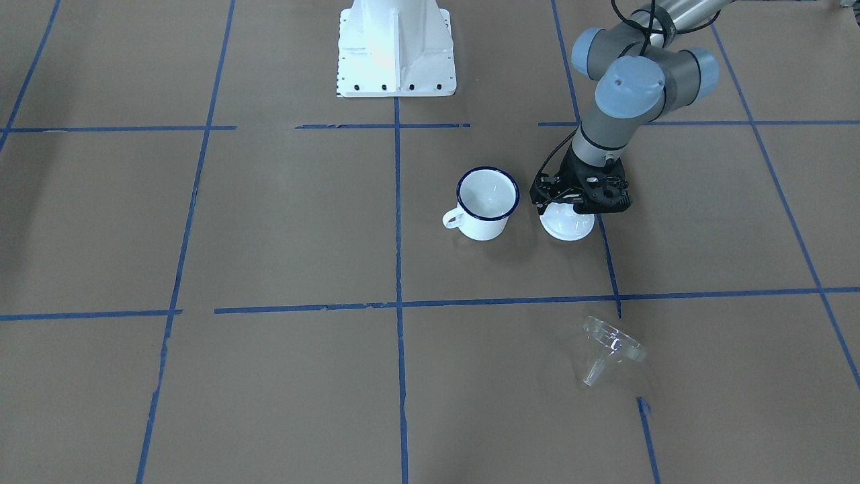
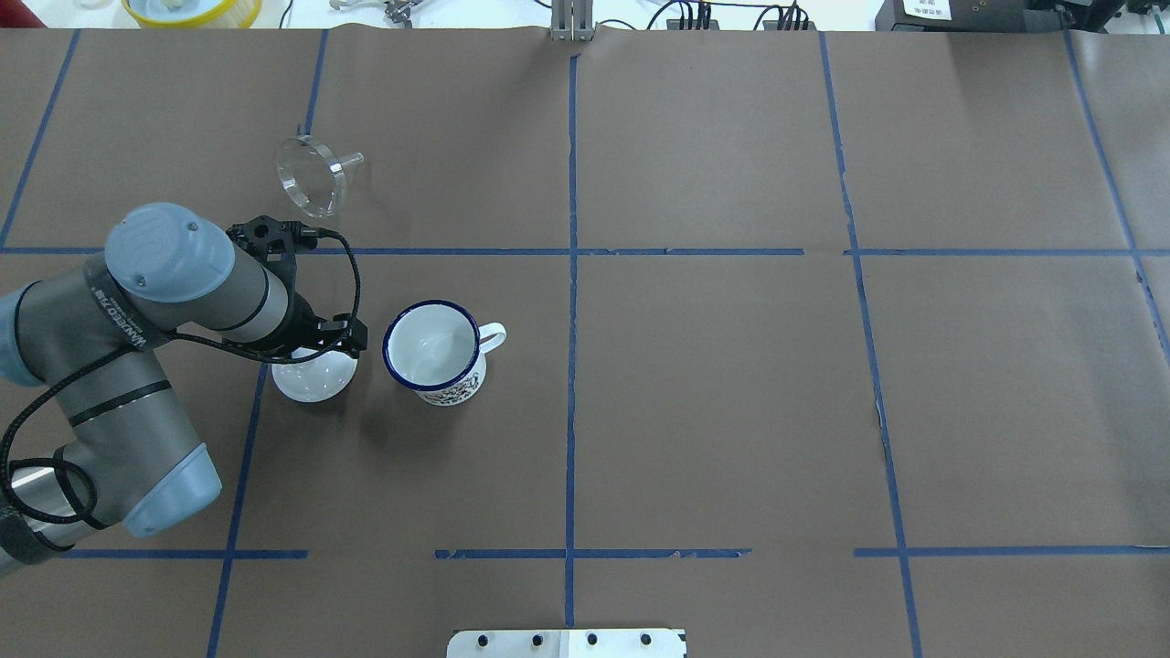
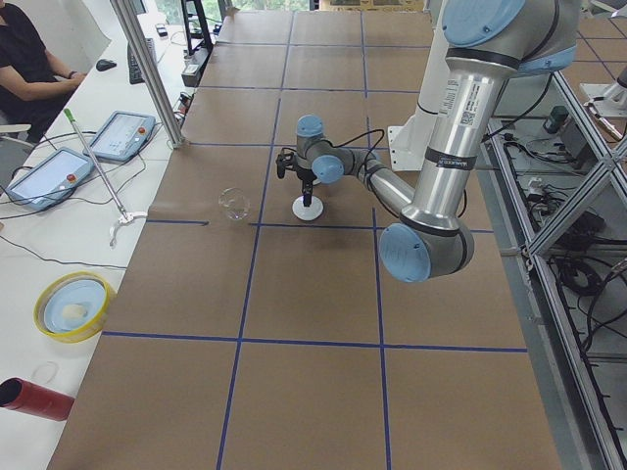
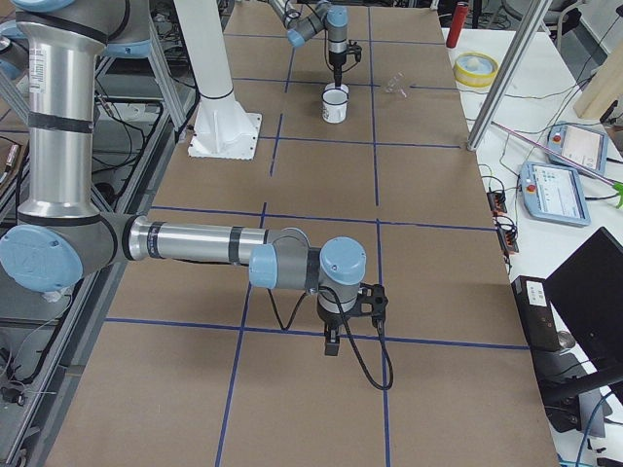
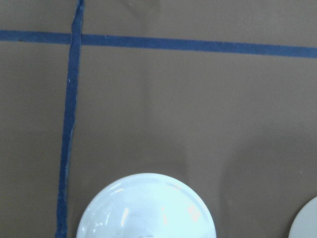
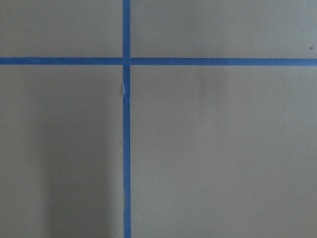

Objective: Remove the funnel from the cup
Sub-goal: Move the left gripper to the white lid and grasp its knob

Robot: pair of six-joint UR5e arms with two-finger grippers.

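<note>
The white cup (image 1: 485, 227) with a dark blue rim stands upright and empty near the table's middle; it also shows in the overhead view (image 2: 431, 352). The clear funnel (image 1: 610, 346) lies on its side on the paper, well apart from the cup, seen from overhead too (image 2: 313, 174). My left gripper (image 1: 576, 210) hangs straight down right over a white domed lid (image 1: 570, 228) beside the cup. Its fingers are wide open; I cannot tell whether they are moving. My right gripper (image 4: 332, 348) points down over bare paper far from these things; it is open.
The lid (image 5: 146, 208) fills the bottom of the left wrist view. Blue tape lines divide the brown paper. The white robot base (image 1: 396, 47) stands behind the cup. A yellow bowl (image 2: 192, 9) and cables sit past the far table edge.
</note>
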